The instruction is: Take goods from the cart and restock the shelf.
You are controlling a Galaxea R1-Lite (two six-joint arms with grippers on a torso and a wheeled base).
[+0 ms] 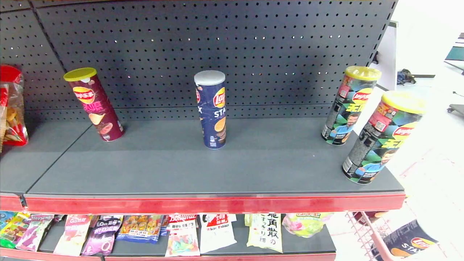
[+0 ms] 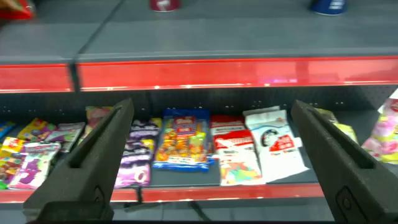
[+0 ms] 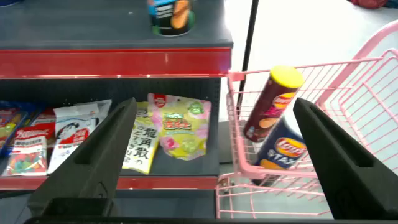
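**Upper shelf** [image 1: 217, 170], grey deck with a red front lip. We list its stock from the left:
- Red-topped snack bag [image 1: 11, 105], at the far left edge.
- Maroon can [image 1: 95, 104] with a yellow lid, standing on its base near the pegboard back [image 1: 217, 43].
- Navy can [image 1: 212, 108] with a grey lid, standing mid-shelf, well apart from the maroon one.
- Green-and-black can [image 1: 349, 105] with a yellow lid, standing toward the right end.
- Second green-and-black can [image 1: 382, 137] with a yellow lid, standing near the first, closer to the front lip at the right corner.

**Lower shelf** [image 1: 311, 246], beneath. We count a row of flat snack packets [image 1: 141, 228] lying side by side. Among them are a white packet [image 1: 217, 232], a pale packet with black characters [image 1: 266, 232] and a green-and-pink packet [image 1: 306, 223].

**Left jaws.** We record them set wide apart, level with the lower shelf and facing its packets [image 2: 186, 140].

**Right jaws.** We record these wide apart as well, facing the right end of the lower shelf and the cart beside it.

**Pink wire cart** [image 3: 348, 68], just right of the shelf end. It holds the goods for restocking: a maroon cart can [image 3: 270, 102] with a yellow lid, leaning inside, and a navy cart can [image 3: 283, 146] lying against it, lower in the basket.
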